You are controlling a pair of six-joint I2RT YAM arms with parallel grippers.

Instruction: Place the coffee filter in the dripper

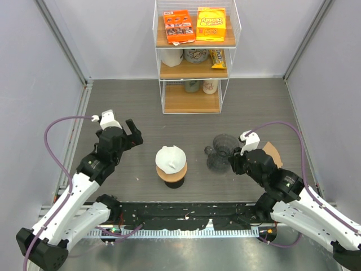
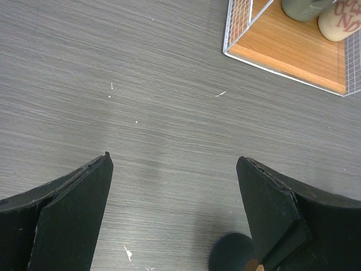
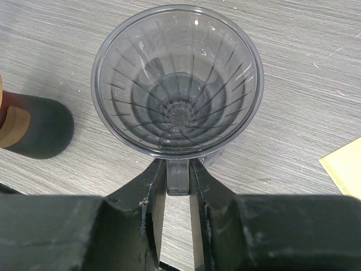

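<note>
Left arm (image 1: pixel 90 169) ran from its base toward 1 o'clock, elbow low. The left gripper (image 1: pixel 135 132) hung over the bare table (image 1: pixel 113 101), fingers wide apart with nothing between them.

Right arm (image 1: pixel 293 197) came in from 5 o'clock with the wrist low. The right gripper (image 1: pixel 233 160) was pinched on the handle tab (image 3: pixel 178 179) of the smoked clear dripper (image 1: pixel 221 151). The dripper stood upright, mouth up.

The white coffee filter (image 1: pixel 171 158) was not in the dripper. It sat on a wood-topped stand (image 1: pixel 172 176) at 9 o'clock from the dripper, near but apart.

Per view:
- Only the right wrist view showed the dripper's inner ribs and the clamp on the tab.
- Only the left wrist view showed the lowest shelf up close, with a grey-green cup (image 2: pixel 307 8) beside a cream cup (image 2: pixel 341 20).
- Only the top view showed both arms, the wire shelf rack (image 1: pixel 192 99) at 12 o'clock, and a tan sheet (image 1: pixel 273 151) at 3 o'clock from the right gripper.

Writing:
- The cream cup carried red letters, cropped; "ON" was readable.
- The orange box (image 1: pixel 179 25) and yellow box (image 1: pixel 211 23) sat on the top shelf. Their print was too small to read; the yellow one possibly started with "App".
</note>
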